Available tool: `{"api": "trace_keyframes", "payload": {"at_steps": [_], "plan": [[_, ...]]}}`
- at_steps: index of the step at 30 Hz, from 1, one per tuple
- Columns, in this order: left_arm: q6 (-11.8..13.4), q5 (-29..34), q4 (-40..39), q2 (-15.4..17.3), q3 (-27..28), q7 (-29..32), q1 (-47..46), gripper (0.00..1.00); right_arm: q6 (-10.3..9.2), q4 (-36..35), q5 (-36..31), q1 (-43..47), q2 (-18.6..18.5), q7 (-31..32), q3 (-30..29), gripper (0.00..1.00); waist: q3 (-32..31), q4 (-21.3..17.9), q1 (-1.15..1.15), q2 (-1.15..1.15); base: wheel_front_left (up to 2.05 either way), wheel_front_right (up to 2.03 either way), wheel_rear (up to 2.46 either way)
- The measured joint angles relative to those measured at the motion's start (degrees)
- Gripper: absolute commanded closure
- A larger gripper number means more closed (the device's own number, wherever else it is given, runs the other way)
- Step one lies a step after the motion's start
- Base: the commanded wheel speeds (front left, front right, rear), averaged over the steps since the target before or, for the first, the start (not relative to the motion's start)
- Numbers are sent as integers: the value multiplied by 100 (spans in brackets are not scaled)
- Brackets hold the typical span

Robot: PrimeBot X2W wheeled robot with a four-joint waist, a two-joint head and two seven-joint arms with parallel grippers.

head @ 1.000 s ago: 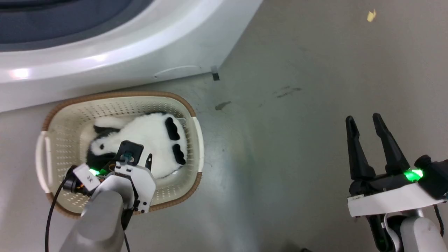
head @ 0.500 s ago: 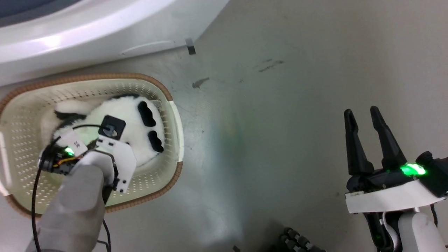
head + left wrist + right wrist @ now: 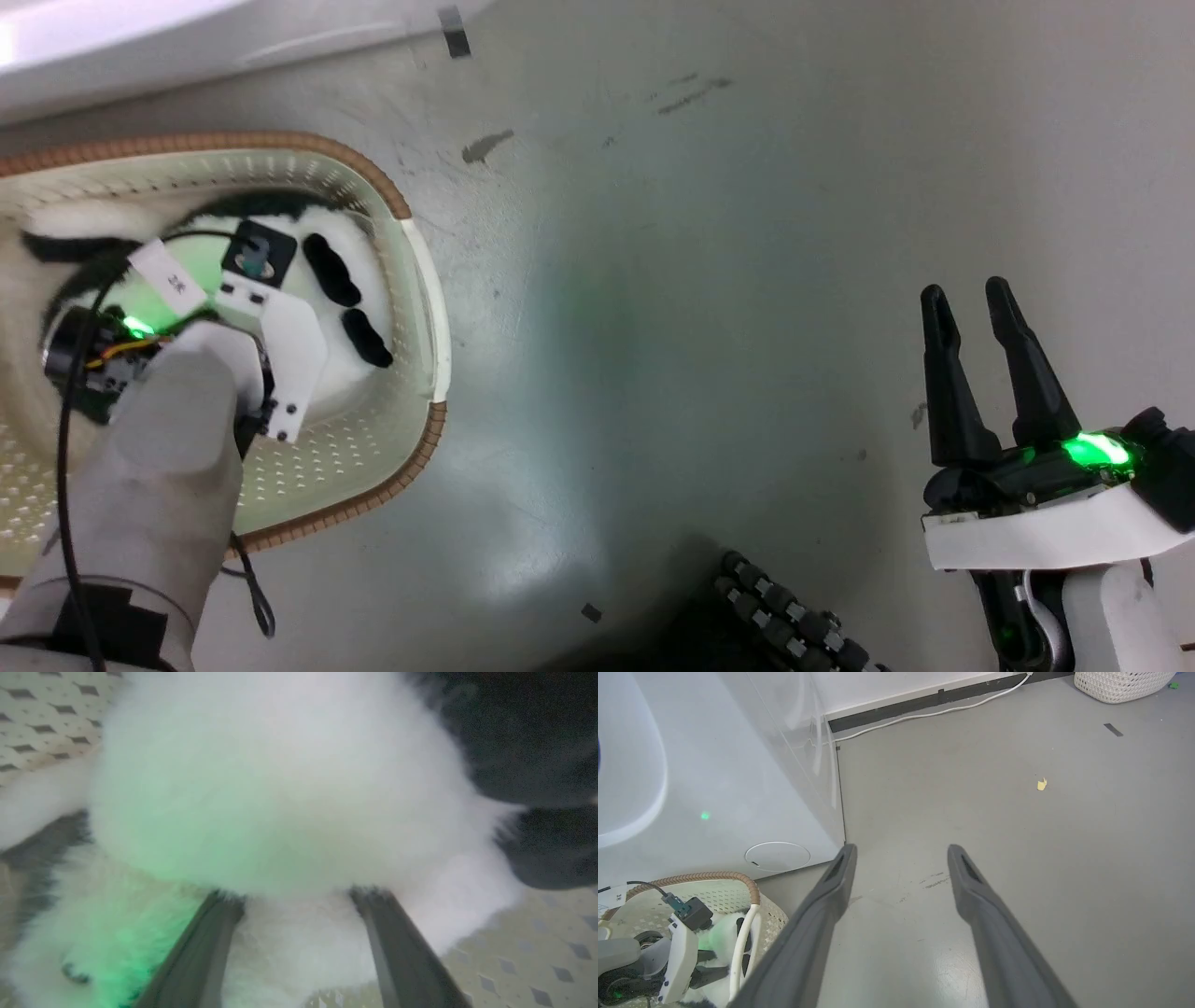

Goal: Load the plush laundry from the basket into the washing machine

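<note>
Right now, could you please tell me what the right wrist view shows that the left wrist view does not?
Right wrist view: the open right gripper over the floor, the washing machine, a white cable and a yellow scrap. Left wrist view: the left gripper up close, jaws apart, fingertips sunk in white fur. Both: the plush laundry lying in the basket.

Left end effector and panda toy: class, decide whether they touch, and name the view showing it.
Touching. The left wrist view shows the left end effector's fingertips buried in the toy's fur.
</note>
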Motion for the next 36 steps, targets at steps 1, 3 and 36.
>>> {"api": "trace_keyframes", "payload": {"at_steps": [1,3,36], "plan": [[0,0,0,0,0,0,0,0,0,0,0,0,0,0,0,0,0,0,0,0,0,0,0],[5,-47,27,8,-9,-4,-43,0,0,1,0,-1,0,0,4,0,55,-23,0,0,0,0,0],[-205,-996,-218,-906,244,-2502,1882,100,0,-30,-1382,637,2,-24,-738,0,-3074,1101,0,0,0,0,0]]}}
